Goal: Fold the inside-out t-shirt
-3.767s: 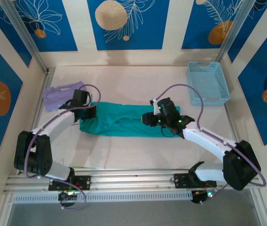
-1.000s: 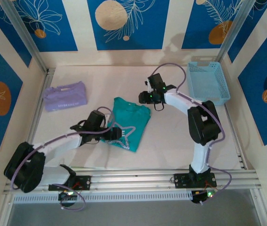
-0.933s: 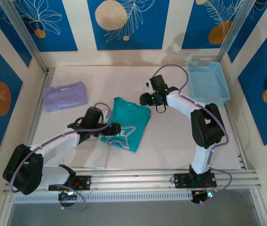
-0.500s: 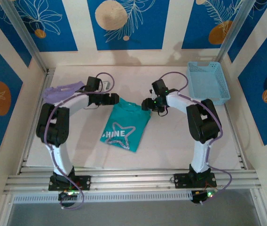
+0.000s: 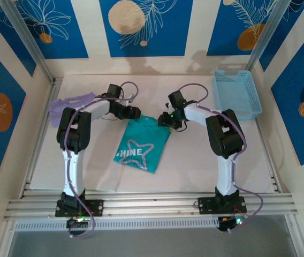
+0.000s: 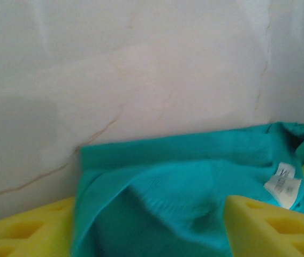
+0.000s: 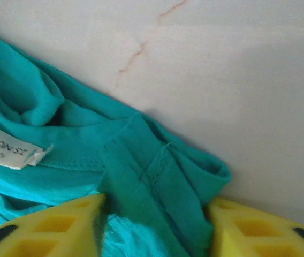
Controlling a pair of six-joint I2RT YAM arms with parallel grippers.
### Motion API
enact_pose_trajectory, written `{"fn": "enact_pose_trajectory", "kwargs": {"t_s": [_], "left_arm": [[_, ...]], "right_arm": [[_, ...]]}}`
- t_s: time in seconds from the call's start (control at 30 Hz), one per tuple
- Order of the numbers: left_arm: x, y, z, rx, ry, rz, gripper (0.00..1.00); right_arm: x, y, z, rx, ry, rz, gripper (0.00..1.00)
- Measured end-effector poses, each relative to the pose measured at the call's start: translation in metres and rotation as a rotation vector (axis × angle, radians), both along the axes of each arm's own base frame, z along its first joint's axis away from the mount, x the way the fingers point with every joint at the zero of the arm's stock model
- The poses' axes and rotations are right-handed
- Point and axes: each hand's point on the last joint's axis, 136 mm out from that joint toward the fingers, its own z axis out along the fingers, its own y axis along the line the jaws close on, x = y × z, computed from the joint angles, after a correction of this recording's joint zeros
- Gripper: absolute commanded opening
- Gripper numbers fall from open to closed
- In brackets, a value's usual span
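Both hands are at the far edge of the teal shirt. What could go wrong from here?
1. The left hand and right hand straddle bunched cloth at the collar edge of the t-shirt. Closing may catch uneven layers, so the fold skews.
2. The t-shirt lies slanted on the table. A pull by one hand first might twist it further.
3. The left arm passes close by the lavender garment. A wide sweep could drag it.

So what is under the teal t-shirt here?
The teal t-shirt lies folded flat on the pale table; bare tabletop shows along its edges. Whatever its layers cover cannot be seen.
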Motion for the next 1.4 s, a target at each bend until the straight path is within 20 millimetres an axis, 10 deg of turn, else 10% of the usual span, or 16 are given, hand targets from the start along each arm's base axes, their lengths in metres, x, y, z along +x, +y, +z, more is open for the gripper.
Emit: {"fn": "enact_pose_trajectory", "kwargs": {"t_s": [0.47,1.23,1.4], "left_arm": [[0.007,-0.005,-0.008,-0.024,0.054,-0.008,0.0],[0.022,-0.007,0.037,-0.186,-0.092,0.127,0.0],[0.064,-0.014,0.085,-0.207,-0.212,0.139,0.0]], "right_arm": [[0.02,0.009,0.008,0.078,-0.072,-0.001,0.01],[0.049,-0.015,0.059,0.147,-0.282,0.015,0.0],[0.088,-0.024,0.112,0.157,-0.411,0.016,0.0]]}}
